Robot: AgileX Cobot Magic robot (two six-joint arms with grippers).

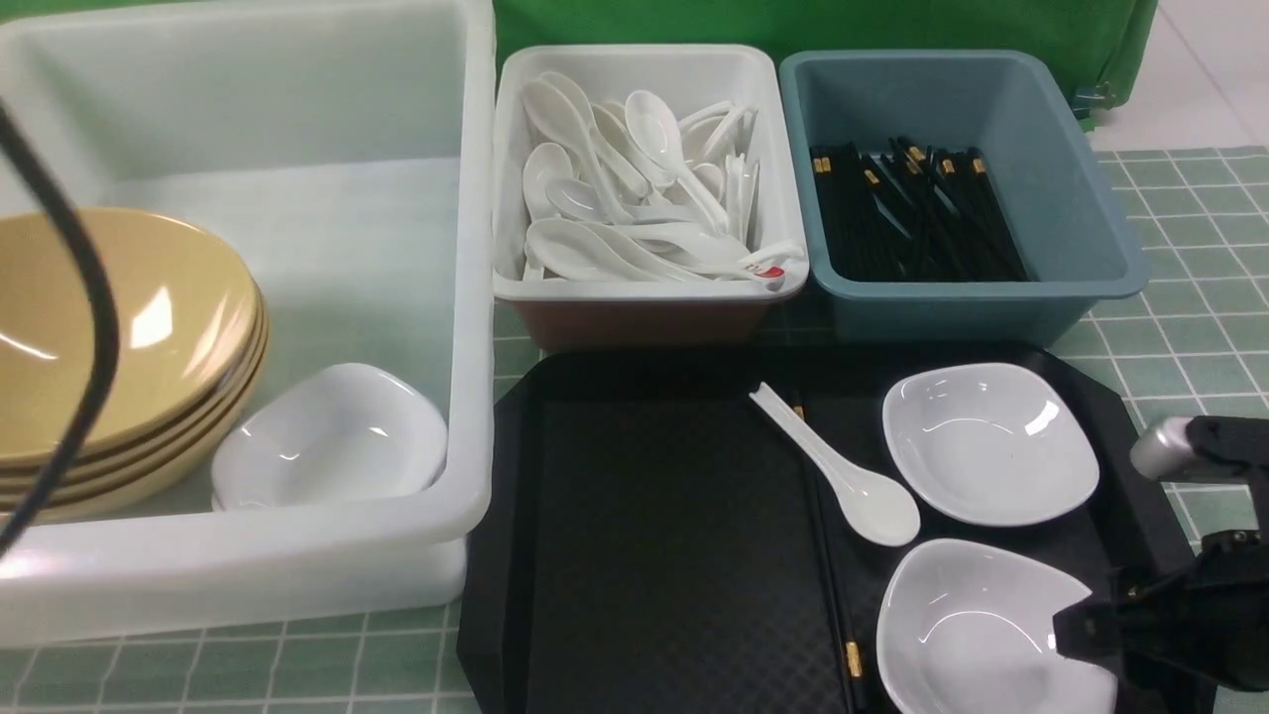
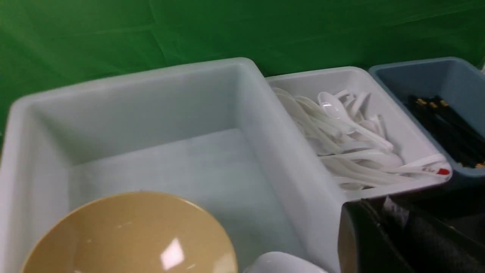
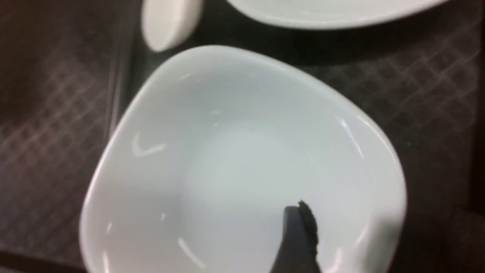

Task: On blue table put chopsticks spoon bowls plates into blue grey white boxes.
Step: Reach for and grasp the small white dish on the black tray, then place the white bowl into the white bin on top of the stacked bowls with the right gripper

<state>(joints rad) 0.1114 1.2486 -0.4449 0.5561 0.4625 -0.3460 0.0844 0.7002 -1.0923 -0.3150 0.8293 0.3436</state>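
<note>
On the black tray [image 1: 644,535] lie a white spoon [image 1: 843,476], black chopsticks [image 1: 831,575] and two white plates, the far one [image 1: 989,441] and the near one [image 1: 962,625]. My right gripper [image 1: 1086,625] is open astride the near plate's [image 3: 235,163] right rim, with one finger [image 3: 299,235] inside the dish. The large white tub [image 1: 297,129] holds stacked yellow bowls [image 1: 119,327] and a plate [image 1: 332,436]. My left gripper [image 2: 379,227] is shut and empty, above the tub's wall [image 2: 151,106] beside the bowls [image 2: 129,235].
The white box [image 1: 649,64] is full of spoons and the blue-grey box [image 1: 1071,188] holds chopsticks; both stand behind the tray. The tiled table [image 1: 1190,297] shows at the right. A black cable [image 1: 89,297] crosses the front view's left.
</note>
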